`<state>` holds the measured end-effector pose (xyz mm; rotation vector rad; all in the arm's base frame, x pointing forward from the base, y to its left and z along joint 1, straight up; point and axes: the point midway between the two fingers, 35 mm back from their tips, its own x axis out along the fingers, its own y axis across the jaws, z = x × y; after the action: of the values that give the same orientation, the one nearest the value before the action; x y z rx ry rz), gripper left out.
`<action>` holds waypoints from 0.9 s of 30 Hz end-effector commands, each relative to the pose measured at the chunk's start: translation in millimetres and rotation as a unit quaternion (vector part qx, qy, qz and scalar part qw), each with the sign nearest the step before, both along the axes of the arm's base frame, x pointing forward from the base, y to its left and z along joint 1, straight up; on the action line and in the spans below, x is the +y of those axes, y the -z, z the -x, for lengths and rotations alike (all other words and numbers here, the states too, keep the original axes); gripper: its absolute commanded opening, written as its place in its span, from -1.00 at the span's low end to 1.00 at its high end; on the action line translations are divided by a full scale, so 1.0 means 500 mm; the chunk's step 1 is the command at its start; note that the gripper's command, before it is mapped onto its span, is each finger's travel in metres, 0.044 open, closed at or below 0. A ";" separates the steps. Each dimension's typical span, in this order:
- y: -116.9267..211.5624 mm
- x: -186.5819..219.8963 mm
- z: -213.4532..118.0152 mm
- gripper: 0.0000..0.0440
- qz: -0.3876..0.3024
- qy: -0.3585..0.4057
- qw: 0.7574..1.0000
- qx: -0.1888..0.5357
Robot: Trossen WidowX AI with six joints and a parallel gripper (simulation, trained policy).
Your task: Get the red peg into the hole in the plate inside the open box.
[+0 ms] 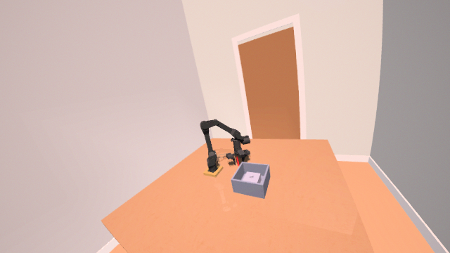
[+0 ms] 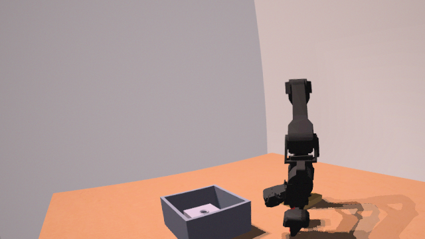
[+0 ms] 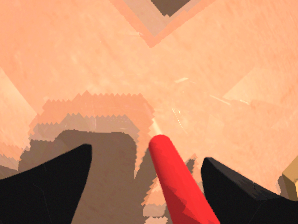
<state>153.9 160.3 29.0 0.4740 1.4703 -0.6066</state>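
The red peg point(image 1: 238, 161) point(image 3: 175, 175) stands on the table close behind the box. In the wrist view it rises between the two black fingers, nearer the right one, with bare table showing on both sides. My gripper point(image 1: 238, 161) point(image 3: 148, 159) points down with its fingers around the peg, partly open and not touching it. In the exterior view a finger hides most of the peg. The grey open box point(image 1: 247, 188) point(image 2: 219, 223) stands beside the gripper. The pale plate point(image 1: 256, 179) point(image 2: 193, 212) lies on its bottom, and its hole shows with nothing in it.
The arm's yellow base plate point(image 1: 211, 173) point(image 3: 291, 176) sits on the table to the left of the box in the top view. The box walls stand up on all sides of the plate. The orange table point(image 1: 299, 211) point(image 2: 109, 206) carries shadows of the arm.
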 end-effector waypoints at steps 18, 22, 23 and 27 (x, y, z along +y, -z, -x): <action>-0.063 -0.021 -0.042 -1.00 0.034 0.000 0.999 -0.025; -0.109 -0.025 -0.062 -1.00 0.031 0.008 0.998 -0.046; -0.120 -0.027 -0.068 -1.00 0.030 0.011 0.998 -0.051; -0.160 -0.038 -0.090 -1.00 0.031 0.030 0.996 -0.072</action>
<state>192.0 144.2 97.7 0.4852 1.3289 -0.6462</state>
